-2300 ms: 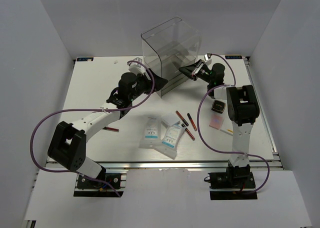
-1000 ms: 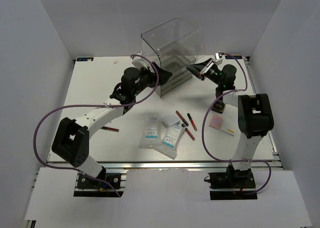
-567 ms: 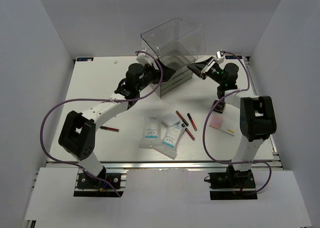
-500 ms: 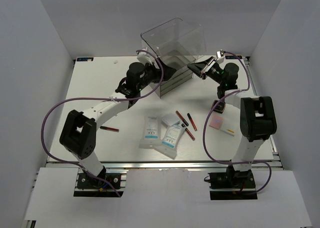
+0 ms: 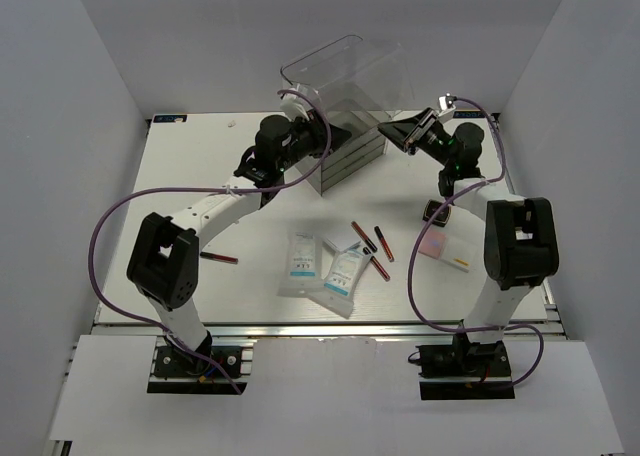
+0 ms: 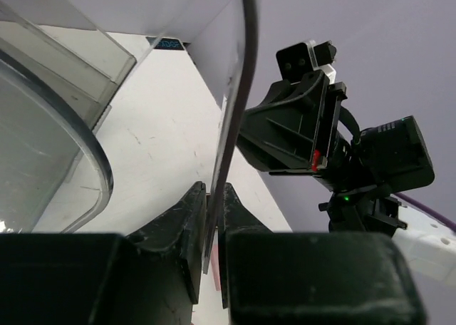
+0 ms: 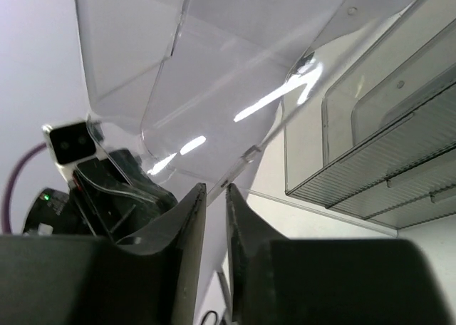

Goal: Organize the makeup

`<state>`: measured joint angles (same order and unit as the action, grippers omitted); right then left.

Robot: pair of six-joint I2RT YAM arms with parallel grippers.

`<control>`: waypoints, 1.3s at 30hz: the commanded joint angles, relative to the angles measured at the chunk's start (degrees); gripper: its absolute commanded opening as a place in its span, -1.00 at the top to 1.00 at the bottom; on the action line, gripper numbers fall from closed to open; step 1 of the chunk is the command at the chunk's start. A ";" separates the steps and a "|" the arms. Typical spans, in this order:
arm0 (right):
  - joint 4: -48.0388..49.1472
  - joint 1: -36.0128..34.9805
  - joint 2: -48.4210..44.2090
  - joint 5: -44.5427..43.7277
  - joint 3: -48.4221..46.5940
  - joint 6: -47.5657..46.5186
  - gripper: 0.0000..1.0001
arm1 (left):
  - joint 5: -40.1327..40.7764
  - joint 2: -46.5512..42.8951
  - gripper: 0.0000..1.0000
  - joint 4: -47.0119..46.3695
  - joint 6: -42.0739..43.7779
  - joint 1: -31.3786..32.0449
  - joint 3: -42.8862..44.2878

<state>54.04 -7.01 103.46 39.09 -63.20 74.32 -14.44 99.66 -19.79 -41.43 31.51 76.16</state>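
At the 12 o'clock end of the white table (image 5: 190, 186), the drawer box (image 5: 352, 158) stood with its clear plastic cover (image 5: 345, 71) tilted above the smoky drawers. The left gripper (image 6: 214, 197) was at the cover's 9 o'clock side, its fingers (image 6: 184, 222) clamped on the thin clear edge. The right gripper (image 7: 214, 193) was at the 3 o'clock side. Its fingers (image 7: 187, 218) stood nearly together with the cover's edge at the gap; whether they pressed it could not be told. All makeup lay on the table. Two white packets (image 5: 303, 261) were at 6 o'clock, with pencil sticks (image 5: 362, 236) just beside them at 5 o'clock. The pink palette (image 5: 441, 246) lay at 4 o'clock, the black compact (image 5: 436, 213) near it. One lone pencil (image 5: 218, 259) lay at 8 o'clock.
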 commanded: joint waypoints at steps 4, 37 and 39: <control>-1.56 -0.56 -5.72 5.19 -1.67 -9.36 0.28 | -2.09 -2.36 0.76 -1.30 -3.57 0.84 2.41; -100.12 -25.49 -27.97 6.01 11.34 -174.80 -0.52 | 0.64 -3.33 1.00 -2.62 -28.00 -5.05 9.71; -95.36 -27.53 -25.69 4.51 11.17 -172.07 -0.50 | 0.99 -3.68 1.00 -2.44 -28.09 -5.14 9.36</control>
<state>-50.11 -32.12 76.66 46.59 -51.83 -97.25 -16.56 99.44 -23.59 -67.16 27.99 84.14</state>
